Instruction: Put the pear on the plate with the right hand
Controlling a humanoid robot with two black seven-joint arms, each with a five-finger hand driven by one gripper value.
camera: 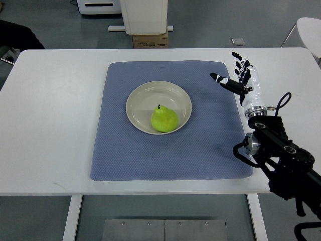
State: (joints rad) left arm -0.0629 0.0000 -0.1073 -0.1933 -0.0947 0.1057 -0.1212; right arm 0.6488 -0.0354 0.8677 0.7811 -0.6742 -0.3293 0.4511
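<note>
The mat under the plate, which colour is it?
Blue-grey, with a fine woven texture; the mat shows in the top view.

white table (55, 115), grey floor (210, 30), cardboard box (150, 40) behind.

A white table (50, 125) fills most of the view, stretching out to the left of the robot hand and passing under it. A blue-grey textured mat (165, 155) lies flat on the table, its right edge just left of the hand and beneath the fingertips. Beyond the table, up and left of the hand, stands a white cabinet or machine base (144, 16) with a brown cardboard box (150, 40) at its foot. A small grey object (238, 41) lies on the floor just above the hand. A white curved seat (310, 30) shows above and right of it.
</note>
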